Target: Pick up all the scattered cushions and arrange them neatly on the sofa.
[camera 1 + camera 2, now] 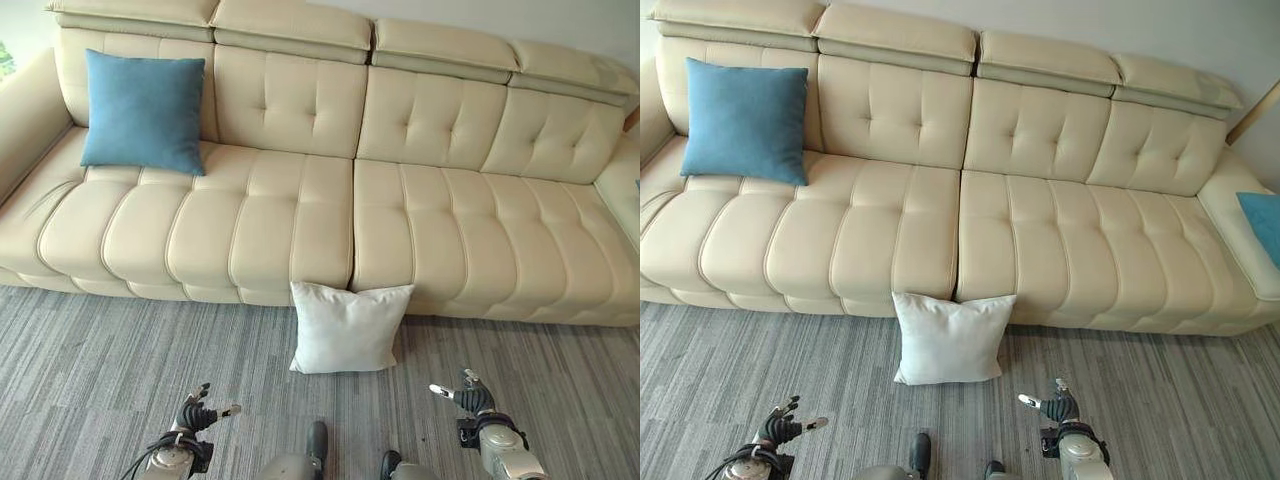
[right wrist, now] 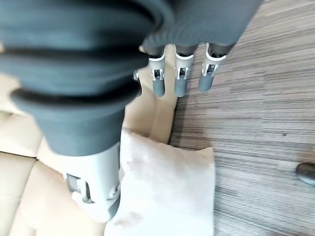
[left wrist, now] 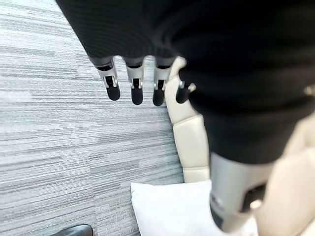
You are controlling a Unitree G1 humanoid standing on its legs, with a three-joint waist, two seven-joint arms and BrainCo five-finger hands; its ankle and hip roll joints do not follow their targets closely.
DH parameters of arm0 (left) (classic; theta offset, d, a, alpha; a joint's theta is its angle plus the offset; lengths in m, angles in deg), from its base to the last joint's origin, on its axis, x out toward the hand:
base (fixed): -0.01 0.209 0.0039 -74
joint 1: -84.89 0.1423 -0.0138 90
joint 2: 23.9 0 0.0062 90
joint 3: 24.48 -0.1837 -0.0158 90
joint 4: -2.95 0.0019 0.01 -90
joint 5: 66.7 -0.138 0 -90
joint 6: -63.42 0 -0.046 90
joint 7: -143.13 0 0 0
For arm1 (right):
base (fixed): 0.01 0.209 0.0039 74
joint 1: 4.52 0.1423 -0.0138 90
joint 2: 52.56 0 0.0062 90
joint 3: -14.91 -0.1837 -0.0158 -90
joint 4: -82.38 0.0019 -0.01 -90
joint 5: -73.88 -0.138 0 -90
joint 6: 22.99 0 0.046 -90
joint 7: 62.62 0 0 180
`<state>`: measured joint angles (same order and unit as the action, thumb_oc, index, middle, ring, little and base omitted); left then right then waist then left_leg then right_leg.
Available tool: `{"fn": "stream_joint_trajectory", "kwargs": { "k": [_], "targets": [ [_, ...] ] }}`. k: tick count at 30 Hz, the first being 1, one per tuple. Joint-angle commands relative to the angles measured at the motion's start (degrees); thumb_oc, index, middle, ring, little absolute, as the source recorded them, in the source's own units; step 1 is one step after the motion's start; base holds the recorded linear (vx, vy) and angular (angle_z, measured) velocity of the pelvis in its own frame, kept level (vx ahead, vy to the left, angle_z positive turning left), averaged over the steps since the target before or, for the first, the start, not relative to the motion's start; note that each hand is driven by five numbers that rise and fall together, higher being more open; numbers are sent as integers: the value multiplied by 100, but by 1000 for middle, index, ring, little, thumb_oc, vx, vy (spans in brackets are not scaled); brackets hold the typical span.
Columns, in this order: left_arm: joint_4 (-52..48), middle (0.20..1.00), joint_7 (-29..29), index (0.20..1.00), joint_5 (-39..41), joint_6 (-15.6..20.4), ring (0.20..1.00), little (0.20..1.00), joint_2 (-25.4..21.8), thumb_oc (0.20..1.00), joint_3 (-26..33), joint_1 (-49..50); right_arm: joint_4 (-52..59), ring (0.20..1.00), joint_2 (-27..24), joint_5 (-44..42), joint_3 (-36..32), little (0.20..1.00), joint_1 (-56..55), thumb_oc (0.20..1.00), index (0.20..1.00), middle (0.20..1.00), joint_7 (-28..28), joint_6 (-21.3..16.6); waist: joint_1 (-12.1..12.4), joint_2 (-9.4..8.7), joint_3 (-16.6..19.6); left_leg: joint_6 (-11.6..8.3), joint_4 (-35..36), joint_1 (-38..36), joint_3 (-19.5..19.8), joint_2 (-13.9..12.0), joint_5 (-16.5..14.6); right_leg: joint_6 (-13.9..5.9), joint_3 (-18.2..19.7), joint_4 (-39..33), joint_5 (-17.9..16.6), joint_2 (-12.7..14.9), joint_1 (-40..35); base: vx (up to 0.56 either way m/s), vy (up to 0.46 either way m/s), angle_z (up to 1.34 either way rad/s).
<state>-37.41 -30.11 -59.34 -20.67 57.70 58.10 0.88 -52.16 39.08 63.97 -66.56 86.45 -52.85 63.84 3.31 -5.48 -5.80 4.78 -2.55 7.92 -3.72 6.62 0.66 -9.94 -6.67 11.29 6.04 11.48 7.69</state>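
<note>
On the grey carpet (image 1: 100, 370), against the cream sofa (image 1: 300, 220), leans a white cushion (image 1: 345, 328), apparently soft and light. Left hand (image 1: 200, 414) and right hand (image 1: 462, 394) hang empty with fingers straight and loosely spread; its two side edges look best to grip.

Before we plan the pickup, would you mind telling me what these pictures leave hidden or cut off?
- Teal cushion on the sofa's right armrest: cut by the right eye view's edge, so its full shape is unknown.
- White cushion on the floor: its back, leaning against the sofa front, is hidden.
- Blue cushion: it covers the backrest behind it.
- Left robot hand and right robot hand: both small in the eye views; palms unseen.
</note>
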Motion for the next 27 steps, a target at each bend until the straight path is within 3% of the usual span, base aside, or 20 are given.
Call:
{"fn": "stream_joint_trajectory", "kwargs": {
  "k": [1, 4, 6, 7, 10, 12, 14, 15, 20, 24, 27],
  "targets": [
    [-22, 1000, 77, 1000, -58, 139, 1000, 1000, -8, 1000, 180, -35, 83, 1000, -330, 132, 167, 1000, 235, 1000, 1000, 1000, 65, -62, 30, 80, -195, -412, -841, 27, 554, -415, -975, -40, -457, -692, -929, -242, 557, 165, -34, -49],
    [42, 1000, 109, 1000, -50, 133, 1000, 1000, 35, 1000, 168, -79, 70, 1000, -369, 144, 192, 1000, 238, 1000, 1000, 1000, 81, -53, -97, 121, -280, -436, -772, -234, 674, -444, -1027, -44, -434, -696, -896, -356, 707, 222, -67, -9],
    [24, 1000, 131, 1000, -108, 168, 1000, 1000, 84, 1000, 130, -75, 147, 1000, -420, 173, 190, 1000, 177, 1000, 1000, 1000, 78, -105, -97, 24, -309, -541, -660, -442, 798, -394, -1063, -62, -375, -728, -948, -399, 578, 333, -202, 73],
    [138, 1000, 112, 1000, -100, 148, 1000, 1000, 159, 1000, 67, -100, 60, 1000, -490, 200, 181, 1000, 213, 1000, 1000, 1000, 119, -102, -130, 45, -238, -714, -467, -551, 948, -571, -890, -10, -552, -797, -944, -421, 433, 311, -262, 68],
    [211, 1000, 76, 1000, -106, 113, 1000, 1000, 228, 1000, -27, -222, 62, 1000, -588, 141, 101, 1000, 163, 1000, 1000, 1000, 172, -135, -208, 123, -199, -935, -511, -470, 1008, -970, -574, 175, -780, -822, -677, -585, 238, 217, -264, 101],
    [165, 1000, 67, 1000, -67, 119, 1000, 1000, 248, 1000, -21, -253, 37, 1000, -633, 107, 56, 1000, 164, 1000, 1000, 1000, 194, -134, -232, 125, -223, -950, -776, -290, 870, -1023, -454, 237, -816, -861, -600, -605, 157, 58, -112, 43],
    [192, 1000, 82, 1000, 10, 113, 1000, 1000, 286, 1000, -26, -285, -127, 1000, -654, 42, 3, 1000, 271, 1000, 1000, 1000, 267, -133, -171, 71, -297, -859, -825, 230, 621, -836, -612, 270, -783, -939, -489, -602, -63, 77, 4, 25],
    [233, 1000, 100, 1000, -14, 85, 1000, 1000, 255, 1000, -9, -288, -180, 1000, -666, 106, -6, 1000, 291, 1000, 1000, 1000, 317, -114, -144, 71, -284, -867, -719, 523, 559, -705, -460, 250, -771, -960, -462, -610, -101, 124, 140, 8],
    [174, 1000, 92, 1000, 46, 104, 1000, 1000, 139, 1000, 89, -227, -228, 1000, -642, 246, -8, 1000, 336, 1000, 1000, 1000, 296, -37, -76, 91, -262, -802, -693, 462, 621, -576, -485, 242, -519, -688, -365, -584, -103, 112, 144, -38],
    [160, 1000, 249, 1000, 154, 176, 1000, 1000, -193, 1000, 204, -473, -598, 1000, -775, 285, 52, 1000, 722, 1000, 1000, 1000, 480, 17, 86, 7, -354, -677, -987, 701, 534, -549, -630, 258, -405, -538, -386, -523, 182, 33, 56, -11],
    [38, 1000, 458, 1000, 395, 295, 1000, 1000, -351, 1000, 169, -835, -795, 1000, -940, 226, 122, 1000, 1156, 1000, 1000, 1000, 688, 29, 102, 42, -568, -664, -1178, 1124, 537, -524, -649, 297, -385, -304, -384, -541, 699, -120, 8, -4]
  ]
}}
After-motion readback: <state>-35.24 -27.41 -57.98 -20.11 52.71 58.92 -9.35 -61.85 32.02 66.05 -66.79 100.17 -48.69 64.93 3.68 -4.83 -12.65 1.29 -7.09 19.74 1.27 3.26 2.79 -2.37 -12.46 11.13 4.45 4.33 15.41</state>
